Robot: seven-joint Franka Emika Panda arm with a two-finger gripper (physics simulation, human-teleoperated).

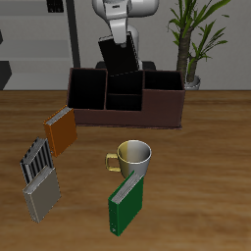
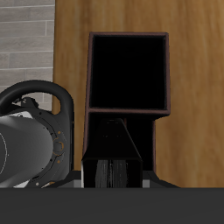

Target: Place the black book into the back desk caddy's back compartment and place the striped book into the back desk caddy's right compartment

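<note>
My gripper [image 1: 118, 41] is shut on the black book [image 1: 120, 57]. It holds the book tilted in the air just above the middle section of the back desk caddy [image 1: 125, 116], a long dark brown box at the table's back. In the wrist view the book [image 2: 116, 164] hangs edge-on below the gripper, over the caddy's partitions [image 2: 88, 79], with a wide dark open section [image 2: 129, 70] beyond it. The striped book [image 1: 36, 158] stands on the table well in front of the caddy, towards the table's front edge, far from the gripper.
An orange book [image 1: 61, 130] stands between the caddy and the striped book. A grey book [image 1: 41, 197] stands just in front of the striped one. A gold mug [image 1: 133, 156] and a green book [image 1: 125, 204] are mid-table. A potted plant [image 1: 192, 44] stands behind the caddy.
</note>
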